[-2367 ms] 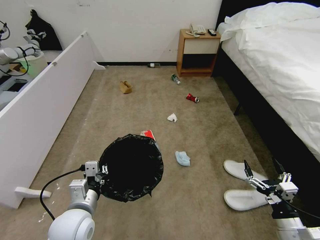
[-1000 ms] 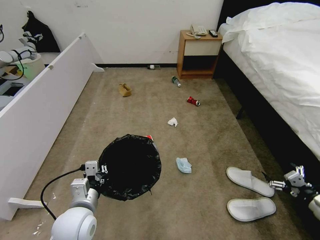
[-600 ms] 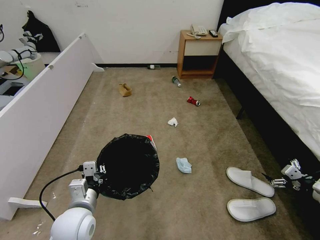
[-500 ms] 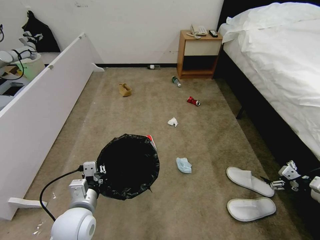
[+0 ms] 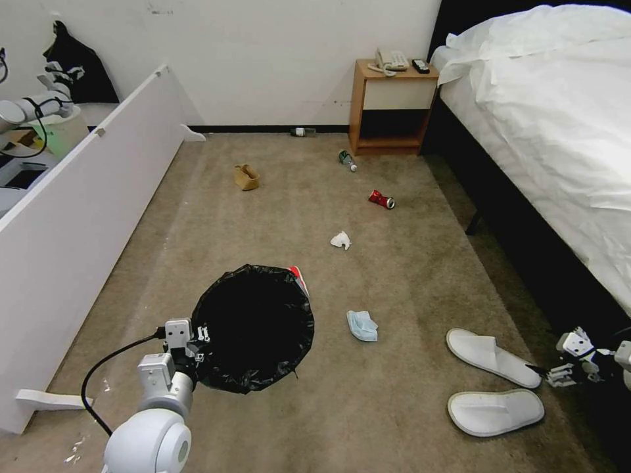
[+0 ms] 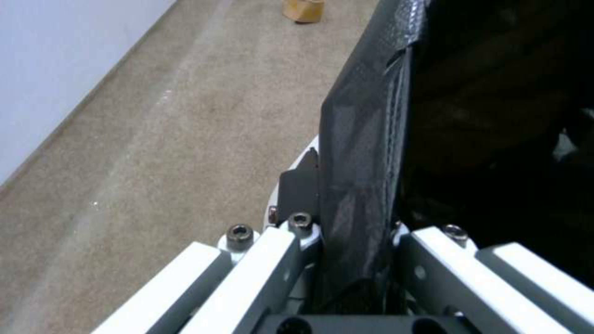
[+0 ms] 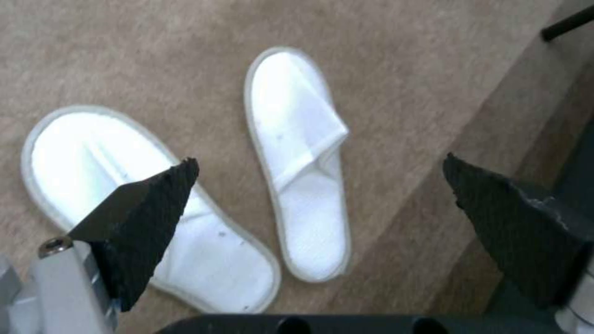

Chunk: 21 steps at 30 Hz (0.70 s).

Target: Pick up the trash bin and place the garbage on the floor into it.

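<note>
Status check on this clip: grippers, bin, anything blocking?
Left gripper shut on bin rim, bin held up. Right gripper open above slippers. Mask, tissue, can on floor. Nothing blocking.

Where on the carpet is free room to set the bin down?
Bare floor lies between the white panel, the paper bag and the trash bin. It is crowded around the slippers, beside the bed.

The left arm (image 5: 148, 443) was white and rounded, with a black cable behind the fingers (image 6: 297, 195). The fingers were black, on white links with dark screws.
</note>
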{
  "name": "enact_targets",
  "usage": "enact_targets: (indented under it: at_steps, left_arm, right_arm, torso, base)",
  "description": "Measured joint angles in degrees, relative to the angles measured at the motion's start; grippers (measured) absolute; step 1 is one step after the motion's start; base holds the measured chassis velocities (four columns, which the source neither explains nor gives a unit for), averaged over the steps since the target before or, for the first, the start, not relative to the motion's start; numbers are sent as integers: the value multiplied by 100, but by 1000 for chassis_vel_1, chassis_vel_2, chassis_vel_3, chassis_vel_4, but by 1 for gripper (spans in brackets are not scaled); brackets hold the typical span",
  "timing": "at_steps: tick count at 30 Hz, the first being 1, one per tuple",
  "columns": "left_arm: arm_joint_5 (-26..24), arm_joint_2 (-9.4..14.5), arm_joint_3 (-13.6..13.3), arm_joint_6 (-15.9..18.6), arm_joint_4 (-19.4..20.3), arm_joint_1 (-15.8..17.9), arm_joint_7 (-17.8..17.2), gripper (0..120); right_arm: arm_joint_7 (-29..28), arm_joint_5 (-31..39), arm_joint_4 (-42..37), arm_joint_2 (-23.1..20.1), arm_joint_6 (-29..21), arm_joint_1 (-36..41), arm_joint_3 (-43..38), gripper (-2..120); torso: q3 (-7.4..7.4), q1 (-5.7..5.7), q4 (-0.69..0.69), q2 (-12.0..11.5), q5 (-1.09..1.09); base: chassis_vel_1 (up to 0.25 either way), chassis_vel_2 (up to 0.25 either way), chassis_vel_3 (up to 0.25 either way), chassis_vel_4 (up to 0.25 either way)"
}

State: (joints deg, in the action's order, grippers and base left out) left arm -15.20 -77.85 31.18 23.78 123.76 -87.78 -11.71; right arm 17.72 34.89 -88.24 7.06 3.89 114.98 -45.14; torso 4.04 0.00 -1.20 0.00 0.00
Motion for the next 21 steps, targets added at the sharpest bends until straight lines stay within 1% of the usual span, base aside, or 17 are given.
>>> enact_targets:
  at_steps: [4,6,10,14,16,18,19,21]
  left_arm:
    - [-39,11,19,-4,-12,17,5,2]
    - [-49,16,30,-11,-22,27,8,2]
    - [-59,-4,42,-31,-91,51,12,2]
    - [-51,-41,22,-57,-131,63,31,2]
    - [-48,-57,13,-65,-148,69,46,2]
    - [-50,-68,13,-75,-172,86,49,2]
    - [-50,-68,13,-75,-172,86,49,2]
    - [-70,-79,21,-85,-184,100,52,2]
  right_arm:
    - [4,-5,90,-59,-54,-58,239,100]
    - [4,-4,106,-65,-80,-66,270,100]
    - [1,-96,107,-69,-139,-75,300,100]
    - [-4,-161,76,-134,-198,-71,300,100]
    - [-15,-192,46,-219,-249,-45,296,100]
    - [10,-315,47,-421,-304,19,253,100]
    - [10,-315,47,-421,-304,19,253,100]
    - [121,-535,150,-626,-260,80,184,100]
  torso:
    - [0,0,-1,0,0]
    - [0,0,-3,0,1]
    - [0,0,0,0,0]
    - [0,0,-2,0,0]
    - [0,0,-1,0,0]
    - [0,0,0,0,0]
    - [0,0,0,0,0]
    - [0,0,-1,0,0]
  base:
    - [0,0,0,0]
    - [0,0,0,0]
    - [0,0,0,0]
    - [0,0,0,0]
    - [0,0,0,0]
    - [0,0,0,0]
    - [0,0,0,0]
    - [0,0,0,0]
